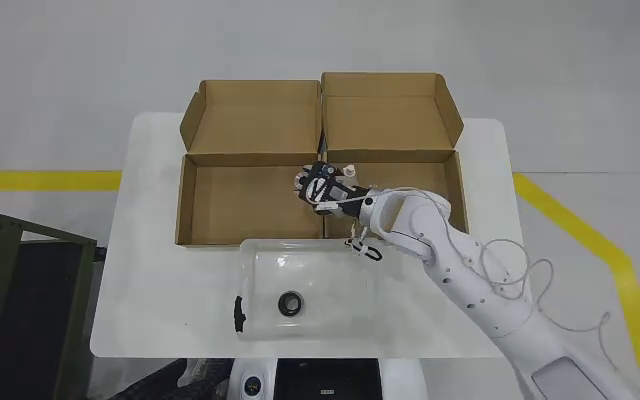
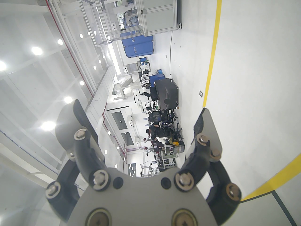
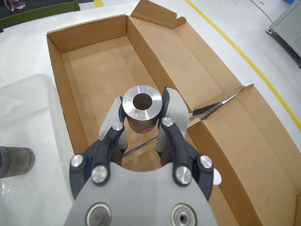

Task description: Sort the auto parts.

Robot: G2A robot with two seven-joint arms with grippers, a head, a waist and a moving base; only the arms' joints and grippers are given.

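Top view looks straight down on the counter (image 1: 150, 290). Right wrist view hangs close over the cardboard box (image 3: 94, 59) at eleven o'clock, which both show. Left wrist view looks out across the hall.

Desk (image 1: 150, 250): white top with rounded corners.
Left box (image 1: 240, 205): open brown cardboard, resting on the far half of the desk, lid folded back away from the robot.
Right box (image 1: 390, 120): same type, side by side with the left box, adjoining walls touching, lid folded back likewise.
Clear bin (image 1: 320, 270): transparent plastic tub on the near half, just beside the near walls of both boxes, spanning their junction.
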